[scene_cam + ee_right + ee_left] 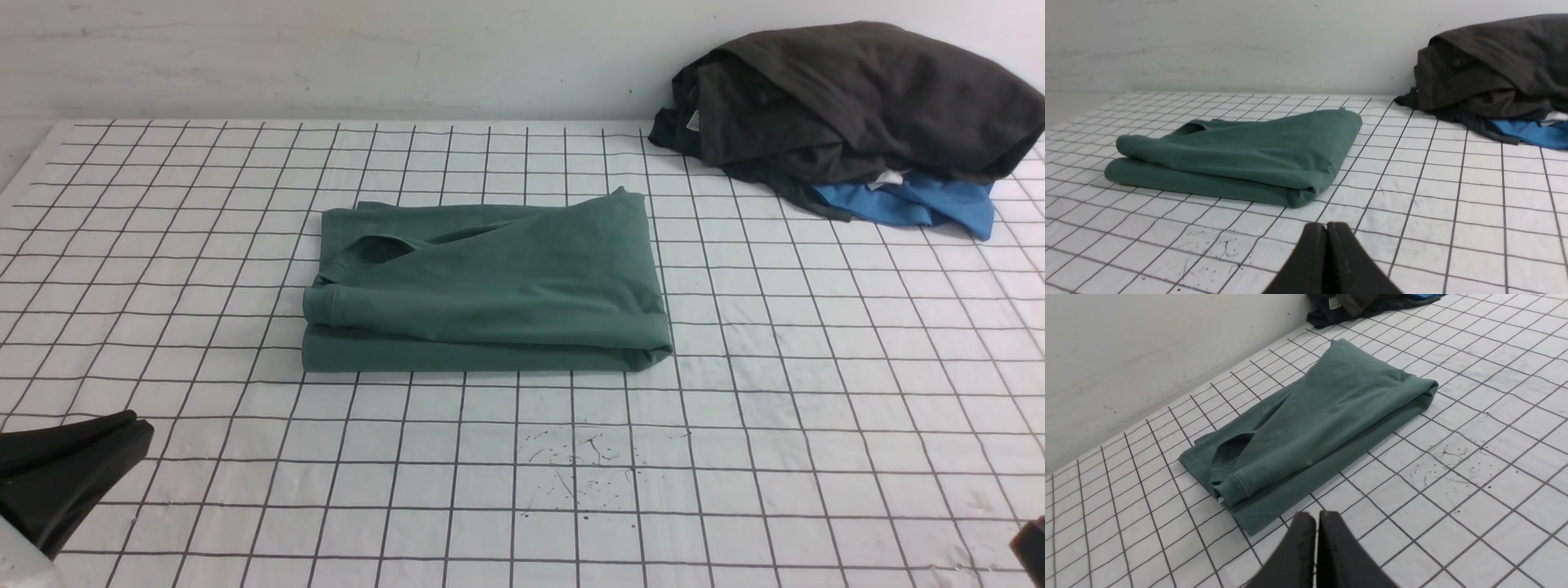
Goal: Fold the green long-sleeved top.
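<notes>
The green long-sleeved top (490, 286) lies folded into a flat rectangular bundle in the middle of the gridded table. It also shows in the left wrist view (1310, 420) and the right wrist view (1245, 159). My left gripper (131, 429) is shut and empty at the near left corner, well clear of the top; its tips show in the left wrist view (1316, 516). My right gripper (1327, 226) is shut and empty, near the table's front right, apart from the top. Only a sliver of it shows at the front view's lower right edge (1033, 543).
A dark grey-brown garment (857, 98) is heaped at the back right corner on a bright blue garment (914, 204). A white wall (326, 57) runs along the table's far edge. Ink scribbles (580, 465) mark the cloth near the front.
</notes>
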